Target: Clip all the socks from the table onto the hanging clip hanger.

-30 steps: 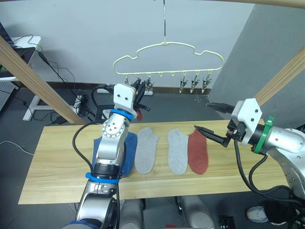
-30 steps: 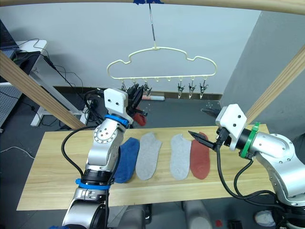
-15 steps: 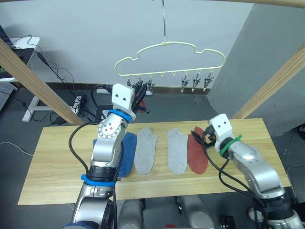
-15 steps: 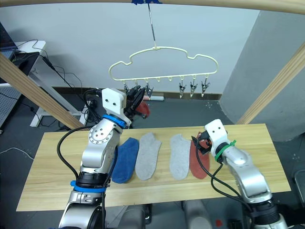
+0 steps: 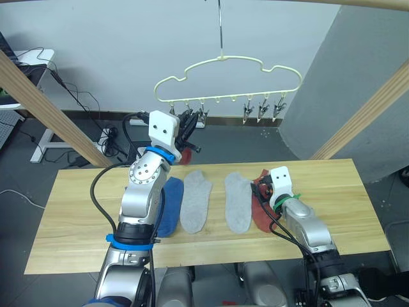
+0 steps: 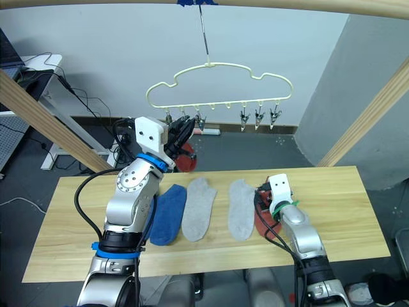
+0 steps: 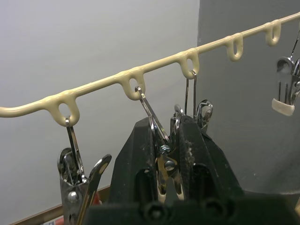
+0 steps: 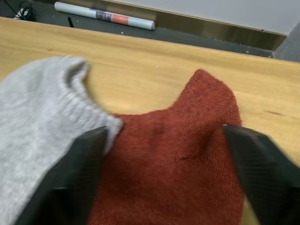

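Hanger: the pale yellow clip hanger (image 5: 227,80) hangs by its metal hook from a wooden pole overhead, at about 12 o'clock above the table, with metal clips along the bottom bar.

Left gripper: the left gripper (image 5: 186,123) is raised to the hanger's bottom bar near its left end. In the left wrist view both black fingers (image 7: 140,159) are pinched onto one of the clips (image 7: 161,150), so it's closed on that clip. A bit of rust red sock (image 6: 185,160) shows just below the gripper; can't tell what's holding it.

Right gripper: the right gripper (image 8: 164,154) is down at the table with its fingers spread wide, one on each side of the top end of the red sock (image 8: 187,154). Nothing pinched; the pads look to be at the fabric's edges.

Socks on table: four in a row on the table (image 5: 77,217). Going from 9 toward 3 o'clock: blue sock (image 5: 169,208), partly under the left arm, grey sock (image 5: 195,198), second grey sock (image 5: 238,201), then the red one under the right gripper. The second grey and the red touch at their top ends.

Background: a tube-like thing (image 8: 103,14) lies on the dark floor past the table's far edge, and cables (image 5: 77,96) trail at around 10 o'clock.
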Robot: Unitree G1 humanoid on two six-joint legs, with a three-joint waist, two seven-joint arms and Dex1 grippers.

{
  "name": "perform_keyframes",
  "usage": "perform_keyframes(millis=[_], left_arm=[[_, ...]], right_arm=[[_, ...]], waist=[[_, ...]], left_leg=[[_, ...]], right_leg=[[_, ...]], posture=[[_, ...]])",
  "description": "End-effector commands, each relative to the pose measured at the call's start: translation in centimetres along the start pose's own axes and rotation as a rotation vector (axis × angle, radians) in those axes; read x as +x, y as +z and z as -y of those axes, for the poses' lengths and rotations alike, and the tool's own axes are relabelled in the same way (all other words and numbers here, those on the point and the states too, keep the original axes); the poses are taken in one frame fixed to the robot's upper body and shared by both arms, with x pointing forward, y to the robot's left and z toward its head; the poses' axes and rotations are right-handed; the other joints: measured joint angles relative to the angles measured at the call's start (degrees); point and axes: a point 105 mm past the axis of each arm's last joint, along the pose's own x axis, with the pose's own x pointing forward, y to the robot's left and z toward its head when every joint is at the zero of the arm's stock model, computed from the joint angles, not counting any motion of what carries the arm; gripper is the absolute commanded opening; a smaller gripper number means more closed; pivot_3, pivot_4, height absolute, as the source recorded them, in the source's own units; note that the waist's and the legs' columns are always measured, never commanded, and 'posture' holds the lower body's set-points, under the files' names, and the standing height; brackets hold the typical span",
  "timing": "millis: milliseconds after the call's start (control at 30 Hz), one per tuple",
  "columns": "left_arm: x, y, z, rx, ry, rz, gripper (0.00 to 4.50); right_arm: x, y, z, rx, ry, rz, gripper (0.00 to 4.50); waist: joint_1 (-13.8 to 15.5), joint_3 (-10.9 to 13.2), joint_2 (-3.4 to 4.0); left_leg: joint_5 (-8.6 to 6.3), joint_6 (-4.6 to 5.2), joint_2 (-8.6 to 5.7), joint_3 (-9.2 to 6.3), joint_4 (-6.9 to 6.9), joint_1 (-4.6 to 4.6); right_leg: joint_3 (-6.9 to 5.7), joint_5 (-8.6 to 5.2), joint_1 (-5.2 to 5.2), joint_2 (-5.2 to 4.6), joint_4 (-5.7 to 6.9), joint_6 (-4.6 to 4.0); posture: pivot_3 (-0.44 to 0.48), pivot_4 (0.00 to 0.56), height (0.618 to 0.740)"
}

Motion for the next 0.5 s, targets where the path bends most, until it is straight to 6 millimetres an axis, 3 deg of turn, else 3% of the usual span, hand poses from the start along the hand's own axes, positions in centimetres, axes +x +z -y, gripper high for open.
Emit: perform_keyframes(millis=[33, 267, 500], left_arm=[[0.05, 1.97, -0.02, 0.007, -0.019, 0.060, 0.30], [-0.19, 1.98, -0.45, 0.001, -0.022, 0.048, 0.30], [-0.47, 1.84, -0.70, 0.007, -0.016, 0.038, 0.30]], right_arm=[[-0.06, -1.04, 0.95, -0.003, -0.029, -0.026, 2.62], [-0.30, -1.26, 0.48, 0.026, -0.006, -0.015, 0.13], [-0.61, -0.57, 0.05, 0.047, 0.021, 0.017, 0.00]], waist=[[0.0, 0.0, 0.00], [0.0, 0.0, 0.01], [0.0, 0.0, 0.01]], left_leg=[[0.00, 0.00, 0.00, -0.01, 0.00, 0.00], [0.00, 0.00, 0.01, -0.01, 0.01, 0.00], [0.00, 0.00, 0.02, -0.01, 0.01, 0.02]], right_leg=[[0.00, 0.00, 0.00, 0.00, 0.00, 0.00], [0.00, 0.00, 0.01, -0.01, 0.01, 0.00], [0.00, 0.00, 0.01, 0.00, 0.04, 0.00]], posture=[[-0.187, 0.305, 0.740], [-0.185, 0.302, 0.740], [-0.181, 0.299, 0.740]])
